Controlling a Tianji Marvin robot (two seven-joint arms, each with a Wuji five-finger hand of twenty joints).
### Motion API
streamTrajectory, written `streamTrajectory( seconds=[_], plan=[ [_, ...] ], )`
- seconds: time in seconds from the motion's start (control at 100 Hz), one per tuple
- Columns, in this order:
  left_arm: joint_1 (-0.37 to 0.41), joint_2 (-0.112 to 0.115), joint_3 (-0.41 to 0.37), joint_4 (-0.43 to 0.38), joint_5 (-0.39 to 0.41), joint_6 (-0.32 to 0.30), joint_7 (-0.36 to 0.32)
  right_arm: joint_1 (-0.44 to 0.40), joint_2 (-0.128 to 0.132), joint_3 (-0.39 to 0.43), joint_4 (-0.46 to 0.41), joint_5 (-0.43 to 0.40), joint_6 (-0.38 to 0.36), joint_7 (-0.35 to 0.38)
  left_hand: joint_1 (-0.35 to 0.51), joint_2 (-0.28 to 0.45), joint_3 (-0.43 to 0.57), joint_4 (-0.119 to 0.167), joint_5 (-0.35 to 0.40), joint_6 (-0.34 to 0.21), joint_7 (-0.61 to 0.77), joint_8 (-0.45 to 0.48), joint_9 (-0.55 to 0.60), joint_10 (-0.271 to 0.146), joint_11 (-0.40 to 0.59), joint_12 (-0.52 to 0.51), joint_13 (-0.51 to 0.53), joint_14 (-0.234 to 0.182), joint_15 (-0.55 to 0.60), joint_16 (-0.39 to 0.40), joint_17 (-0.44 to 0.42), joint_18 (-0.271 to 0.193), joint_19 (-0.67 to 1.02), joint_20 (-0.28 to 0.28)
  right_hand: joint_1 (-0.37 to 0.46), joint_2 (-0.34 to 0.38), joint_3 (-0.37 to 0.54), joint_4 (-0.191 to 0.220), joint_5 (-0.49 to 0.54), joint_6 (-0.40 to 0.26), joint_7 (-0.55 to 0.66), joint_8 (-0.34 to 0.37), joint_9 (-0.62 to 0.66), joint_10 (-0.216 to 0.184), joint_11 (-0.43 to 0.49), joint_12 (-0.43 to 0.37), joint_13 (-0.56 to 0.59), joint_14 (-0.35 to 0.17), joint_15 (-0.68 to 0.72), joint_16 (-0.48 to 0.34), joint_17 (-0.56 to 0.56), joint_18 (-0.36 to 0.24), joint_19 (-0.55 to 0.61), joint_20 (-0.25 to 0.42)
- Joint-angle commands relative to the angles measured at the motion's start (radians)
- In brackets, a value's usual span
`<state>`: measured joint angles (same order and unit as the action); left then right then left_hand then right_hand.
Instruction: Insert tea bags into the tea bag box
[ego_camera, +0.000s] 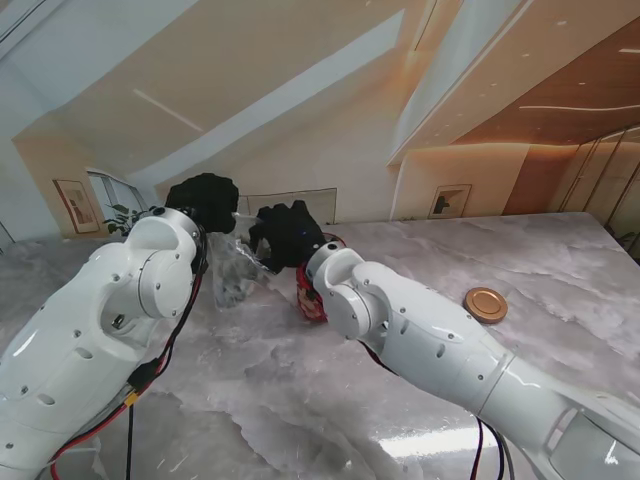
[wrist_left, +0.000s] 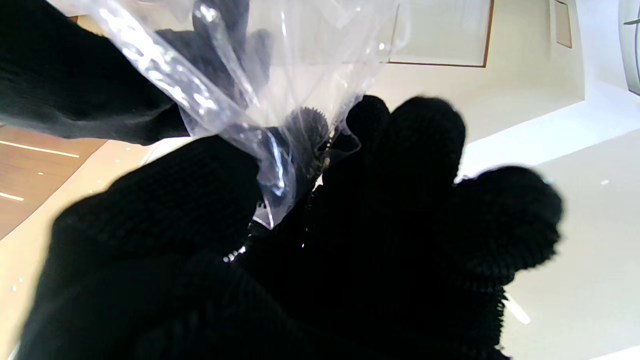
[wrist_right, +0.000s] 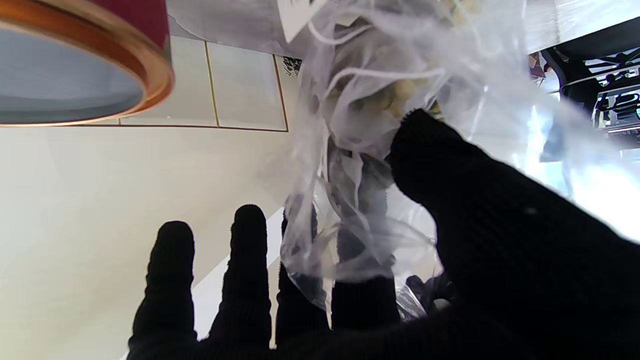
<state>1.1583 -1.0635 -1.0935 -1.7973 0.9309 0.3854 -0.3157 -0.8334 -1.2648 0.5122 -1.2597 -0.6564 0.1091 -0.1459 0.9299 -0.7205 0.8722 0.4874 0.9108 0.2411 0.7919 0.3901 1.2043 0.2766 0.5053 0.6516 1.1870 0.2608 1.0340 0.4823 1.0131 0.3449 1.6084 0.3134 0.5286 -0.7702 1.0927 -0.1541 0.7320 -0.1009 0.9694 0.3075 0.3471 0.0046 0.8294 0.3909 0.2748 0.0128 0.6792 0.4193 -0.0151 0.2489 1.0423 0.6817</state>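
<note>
Toward the desk's (ego_camera: 560, 250) far edge, your left hand (ego_camera: 203, 200) pinches the clear bag (ego_camera: 232, 270) of tea bags (wrist_right: 380, 95). Your right hand (ego_camera: 290, 232) grips its other side, thumb pressing in, beside the red tea bag box (ego_camera: 308, 298). Lid (ego_camera: 486, 304) lies well right.

Right hand (wrist_right: 380, 295): black-gloved; thumb pressed against the plastic bag.
Plastic bag (wrist_right: 380, 150): clear, crumpled, held tea bags (wrist_right: 370, 75).
Tea bag box (wrist_right: 75, 60): red, copper-rimmed, open.

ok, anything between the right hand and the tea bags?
Yes: the clear plastic bag. The tea bags sit inside it, so the right hand touches only film. The left hand pinches the same bag. The red box is open beside them.
</note>
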Motion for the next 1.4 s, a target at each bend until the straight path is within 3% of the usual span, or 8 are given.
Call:
streamTrajectory(
  seconds=[0.0,0.23,0.52,0.59,0.73,0.85,1.14,1.39],
  plan=[
    [0.000,-0.004,0.001,-0.004,0.004,0.005,-0.016,-0.008,0.005,-0.001,-0.008,-0.006,-0.008,0.010,0.040,-0.019,0.024,0.019,0.017,-0.001,0.015,0.020,0.037,0.094,0.023,0.011,0.035,0.014,0.035,0.000,0.021,-0.082,0.076,0.007,-0.003,-0.027,0.041,0.020,0.006,0.022,-0.004,0.007,0.004,-0.004,-0.003,0.004,0.006,-0.002,0.000,0.002,-0.004,0.009,0.012,-0.009],
    [0.000,-0.003,0.005,0.000,0.010,0.012,-0.018,-0.011,0.006,0.005,-0.008,-0.008,-0.017,0.003,0.040,-0.020,0.024,0.019,0.018,0.001,0.015,0.020,0.039,0.094,0.024,0.012,0.035,0.014,0.035,0.000,0.021,-0.082,0.076,0.007,-0.006,-0.015,0.089,0.058,0.048,0.041,0.044,-0.025,0.021,-0.005,-0.004,0.005,0.020,-0.002,-0.003,0.001,-0.003,0.013,0.010,-0.009],
    [-0.002,-0.003,0.006,0.002,0.010,0.013,-0.019,-0.014,0.007,0.010,-0.009,0.001,-0.025,0.005,0.039,-0.020,0.025,0.019,0.017,0.000,0.016,0.020,0.039,0.094,0.023,0.012,0.034,0.014,0.035,0.000,0.021,-0.081,0.076,0.007,-0.091,0.037,0.069,0.086,0.074,0.065,0.017,-0.043,0.026,-0.006,-0.006,0.005,0.020,-0.002,-0.004,0.001,-0.004,0.018,0.007,-0.009],
    [-0.001,-0.003,0.005,0.002,0.011,0.014,-0.019,-0.014,0.007,0.011,-0.009,0.003,-0.027,0.005,0.040,-0.020,0.025,0.018,0.018,0.001,0.016,0.020,0.038,0.093,0.022,0.012,0.033,0.014,0.035,0.000,0.021,-0.081,0.076,0.007,-0.080,0.028,0.075,0.092,0.078,0.063,0.019,-0.035,0.033,-0.009,-0.007,0.005,0.024,-0.003,-0.004,0.001,-0.004,0.018,0.006,-0.008],
    [0.002,-0.003,0.004,0.002,0.013,0.015,-0.019,-0.015,0.003,0.012,-0.003,0.002,-0.031,-0.009,0.039,-0.020,0.025,0.018,0.018,0.000,0.016,0.020,0.039,0.094,0.023,0.012,0.034,0.014,0.035,0.001,0.021,-0.080,0.076,0.007,0.016,0.008,0.089,0.066,0.123,0.038,0.080,-0.001,0.066,-0.012,0.000,0.009,0.047,-0.007,0.000,0.003,0.003,0.021,0.008,-0.004],
    [0.002,-0.003,0.005,0.004,0.014,0.017,-0.019,-0.013,0.001,0.010,0.000,-0.002,-0.036,-0.018,0.039,-0.020,0.026,0.019,0.017,0.000,0.016,0.019,0.040,0.096,0.023,0.012,0.034,0.014,0.035,0.001,0.021,-0.080,0.076,0.007,0.048,-0.001,0.082,0.049,0.136,0.048,0.095,0.017,0.077,-0.017,0.005,0.012,0.053,-0.008,0.003,0.005,0.010,0.022,0.008,-0.003],
    [0.003,-0.003,0.007,0.009,0.017,0.020,-0.019,-0.023,-0.005,0.027,-0.004,0.015,-0.069,-0.046,0.039,-0.021,0.026,0.018,0.018,-0.001,0.017,0.019,0.039,0.093,0.023,0.012,0.036,0.014,0.035,0.001,0.021,-0.080,0.076,0.007,0.094,0.054,0.036,-0.005,0.110,0.116,0.086,0.086,0.065,-0.032,0.029,0.025,0.048,-0.022,0.010,0.011,0.013,0.010,0.005,-0.003],
    [0.000,-0.002,0.011,0.014,0.019,0.020,-0.022,-0.051,-0.011,0.062,-0.034,0.055,-0.073,-0.068,0.039,-0.021,0.027,0.017,0.017,-0.001,0.017,0.019,0.041,0.095,0.024,0.013,0.035,0.014,0.035,0.001,0.021,-0.080,0.076,0.007,0.096,0.081,0.008,-0.025,0.099,0.100,0.078,0.092,0.057,-0.035,0.036,0.027,0.043,-0.026,0.012,0.012,0.010,0.005,0.005,-0.006]
  ],
)
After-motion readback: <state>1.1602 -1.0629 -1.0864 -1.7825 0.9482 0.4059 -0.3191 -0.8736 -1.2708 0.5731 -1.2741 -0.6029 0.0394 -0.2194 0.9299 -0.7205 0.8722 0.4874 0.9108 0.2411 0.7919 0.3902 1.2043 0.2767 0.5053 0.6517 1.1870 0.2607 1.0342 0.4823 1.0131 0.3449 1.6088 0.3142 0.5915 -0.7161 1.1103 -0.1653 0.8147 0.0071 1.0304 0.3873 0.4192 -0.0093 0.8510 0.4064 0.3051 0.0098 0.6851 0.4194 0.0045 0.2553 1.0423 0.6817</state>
